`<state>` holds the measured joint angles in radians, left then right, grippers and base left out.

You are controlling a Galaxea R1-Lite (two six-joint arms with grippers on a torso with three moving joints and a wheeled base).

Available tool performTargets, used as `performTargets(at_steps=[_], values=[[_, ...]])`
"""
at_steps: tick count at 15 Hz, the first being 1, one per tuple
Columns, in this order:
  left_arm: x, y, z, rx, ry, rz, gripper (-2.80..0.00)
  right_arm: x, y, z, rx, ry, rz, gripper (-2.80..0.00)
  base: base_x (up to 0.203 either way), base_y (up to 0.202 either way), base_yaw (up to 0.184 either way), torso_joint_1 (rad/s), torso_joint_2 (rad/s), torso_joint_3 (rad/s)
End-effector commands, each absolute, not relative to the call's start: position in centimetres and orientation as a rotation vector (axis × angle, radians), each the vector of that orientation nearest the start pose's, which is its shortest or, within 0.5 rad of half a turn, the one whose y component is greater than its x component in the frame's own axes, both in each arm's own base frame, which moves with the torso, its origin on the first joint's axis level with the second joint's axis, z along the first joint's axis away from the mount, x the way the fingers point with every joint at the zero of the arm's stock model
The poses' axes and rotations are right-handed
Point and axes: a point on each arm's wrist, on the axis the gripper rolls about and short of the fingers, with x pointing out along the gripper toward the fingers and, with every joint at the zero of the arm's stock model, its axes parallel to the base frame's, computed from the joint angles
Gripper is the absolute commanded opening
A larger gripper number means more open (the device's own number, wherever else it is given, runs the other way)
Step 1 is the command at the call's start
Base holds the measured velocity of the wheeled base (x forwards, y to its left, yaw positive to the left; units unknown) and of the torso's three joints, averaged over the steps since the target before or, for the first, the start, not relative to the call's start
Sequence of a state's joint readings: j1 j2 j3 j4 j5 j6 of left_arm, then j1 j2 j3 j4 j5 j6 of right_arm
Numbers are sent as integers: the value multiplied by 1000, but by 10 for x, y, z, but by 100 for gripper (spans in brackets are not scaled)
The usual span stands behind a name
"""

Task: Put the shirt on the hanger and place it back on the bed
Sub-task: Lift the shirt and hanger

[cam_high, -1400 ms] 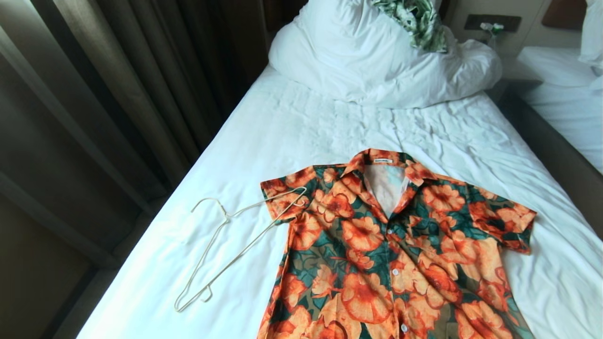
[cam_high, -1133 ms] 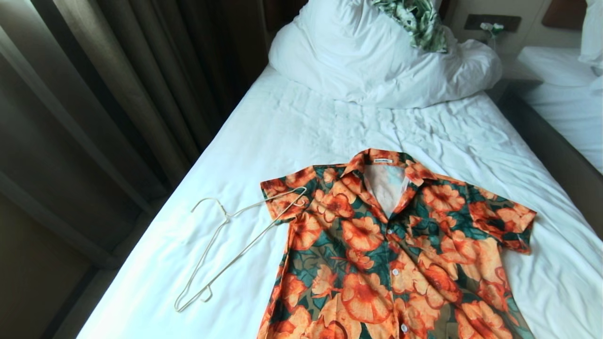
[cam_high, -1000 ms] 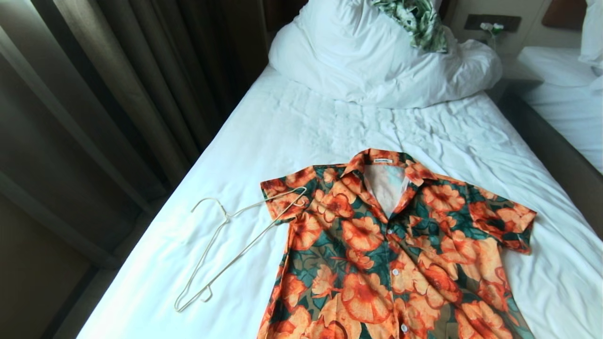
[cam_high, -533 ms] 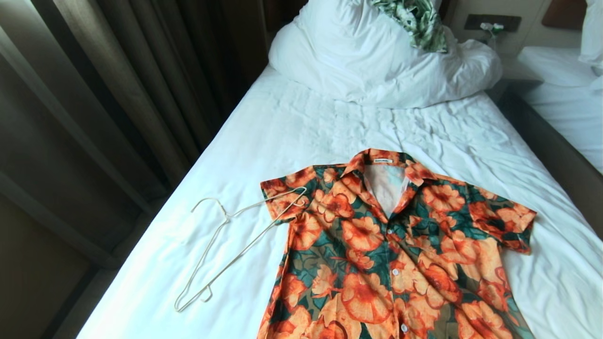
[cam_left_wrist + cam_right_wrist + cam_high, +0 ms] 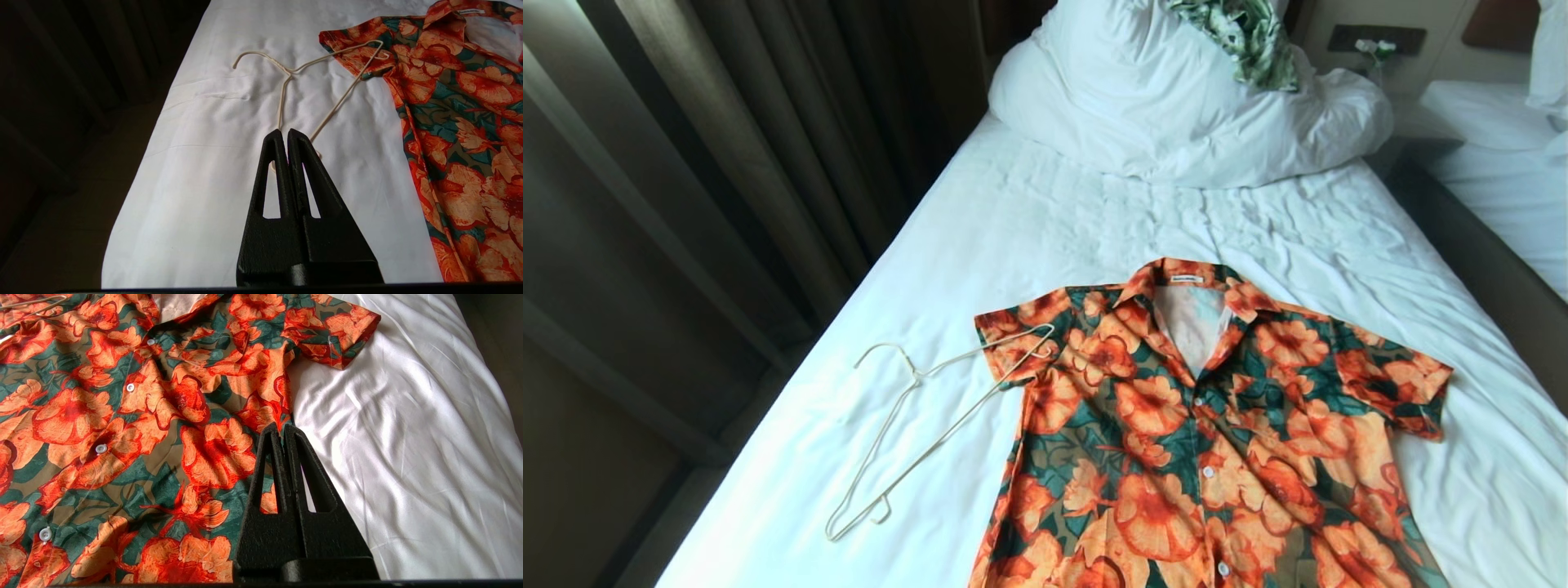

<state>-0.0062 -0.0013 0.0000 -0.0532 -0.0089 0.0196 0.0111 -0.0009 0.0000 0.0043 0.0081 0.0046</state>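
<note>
The shirt (image 5: pixel 1201 433), orange flowers on teal leaves, lies flat and buttoned on the bed (image 5: pixel 1054 220), collar toward the pillow. The cream wire hanger (image 5: pixel 915 425) lies on the sheet at its left, one end resting on the shirt's left sleeve. Neither arm shows in the head view. My left gripper (image 5: pixel 284 131) is shut and empty, hovering above the sheet over the hanger's (image 5: pixel 310 81) near end. My right gripper (image 5: pixel 279 426) is shut and empty, above the shirt's (image 5: pixel 122 416) right side seam.
A bunched white duvet and pillow (image 5: pixel 1176 106) fill the bed's head, with a green-and-white patterned cloth (image 5: pixel 1250 37) on top. Dark curtains (image 5: pixel 727 147) hang along the left edge. A second white bed (image 5: pixel 1503 163) stands at the right across a narrow gap.
</note>
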Motion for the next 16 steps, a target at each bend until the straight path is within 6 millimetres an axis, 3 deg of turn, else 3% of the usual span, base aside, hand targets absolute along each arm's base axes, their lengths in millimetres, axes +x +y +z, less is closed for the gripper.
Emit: performTargets(at_steps=[1, 4, 10, 16], values=[[-21, 0, 75, 20, -31, -18, -280, -23, 0, 75, 5, 6, 20, -280, 0, 0, 0, 0, 0, 0], [-22, 0, 77, 14, -42, -18, -280, -23, 0, 75, 5, 6, 19, -280, 0, 0, 0, 0, 0, 0], [-20, -2, 116, -19, -40, -106, -280, -23, 0, 75, 5, 5, 20, -280, 0, 0, 0, 0, 0, 0], [27, -8, 169, -207, 195, -335, -280, -23, 0, 75, 5, 6, 19, -280, 0, 0, 0, 0, 0, 0]])
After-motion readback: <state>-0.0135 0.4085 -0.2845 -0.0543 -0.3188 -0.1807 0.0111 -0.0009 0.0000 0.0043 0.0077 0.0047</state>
